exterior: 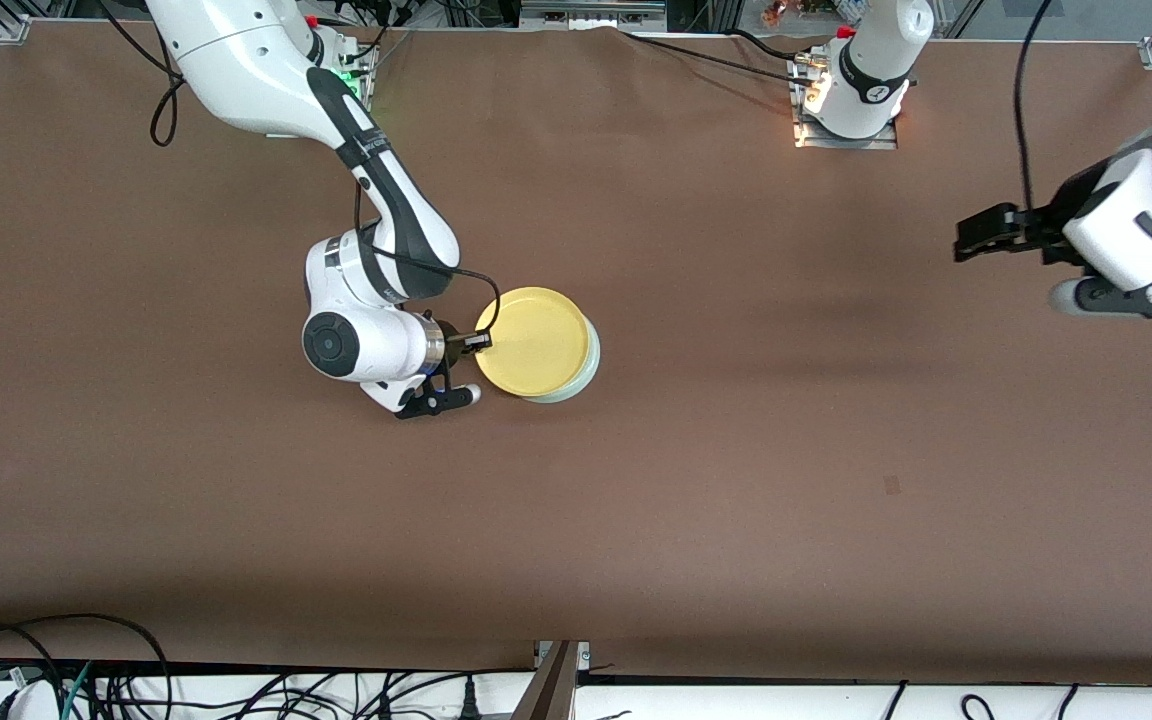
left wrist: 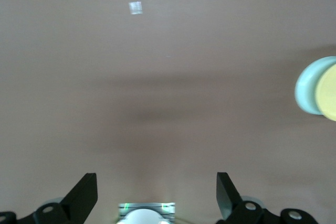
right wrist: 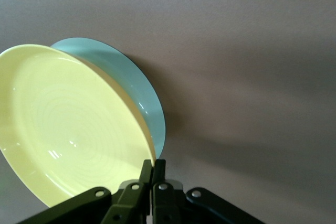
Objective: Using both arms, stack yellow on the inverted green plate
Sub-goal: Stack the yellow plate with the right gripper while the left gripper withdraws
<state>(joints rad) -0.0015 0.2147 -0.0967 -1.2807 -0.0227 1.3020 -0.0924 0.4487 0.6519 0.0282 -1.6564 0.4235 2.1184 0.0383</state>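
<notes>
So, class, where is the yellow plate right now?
In the front view the yellow plate is held in the air over the green plate, toward the right arm's end of the table, its rim pinched by the right gripper.

Front view: high up, looking down at the whole brown table (exterior: pixel 736 480), facing both robot bases along the top edge.

Left wrist view: riding on the left arm, up in the air, looking down at bare table (left wrist: pixel 168 77) toward that arm's end, with the left gripper (left wrist: pixel 156 192) at the picture's edge. Far from the plates, seen small at one side.

Right wrist view: riding on the right arm, very close to the yellow plate (right wrist: pixel 68 129) and green plate (right wrist: pixel 136 87).

Shared by all three: the two plates, yellow (exterior: pixel 532 340) (left wrist: pixel 328 93) over green (exterior: pixel 588 362) (left wrist: pixel 310 85).
</notes>
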